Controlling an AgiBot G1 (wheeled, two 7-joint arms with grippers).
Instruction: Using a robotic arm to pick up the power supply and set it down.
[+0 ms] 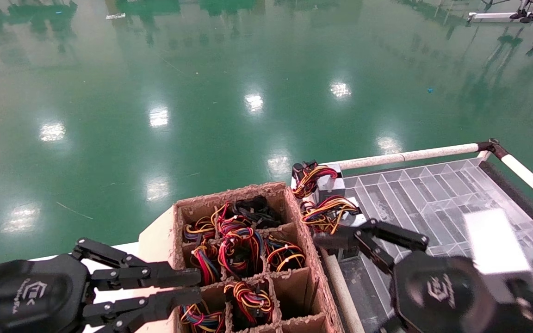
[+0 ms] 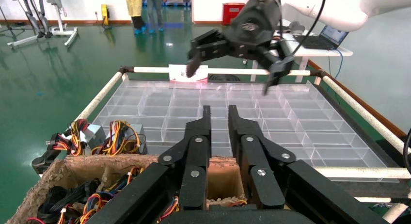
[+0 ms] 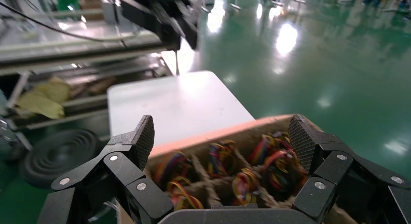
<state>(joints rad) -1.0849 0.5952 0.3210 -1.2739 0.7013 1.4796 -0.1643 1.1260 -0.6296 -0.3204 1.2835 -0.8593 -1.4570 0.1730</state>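
Note:
Several power supplies stand in the brown divided cardboard box, showing mostly their looped red, yellow and orange wires. Two more power supplies lie on the near corner of the clear tray, also in the left wrist view. My right gripper hangs wide open and empty above the seam between box and tray; in its own view, the right gripper looks down on the box. My left gripper reaches over the box's near left edge, fingers a narrow gap apart, holding nothing.
A clear divided plastic tray fills a cart framed by white pipe rails right of the box. The box sits on a white table. Green floor lies all around, and a red-and-white label hangs on the far rail.

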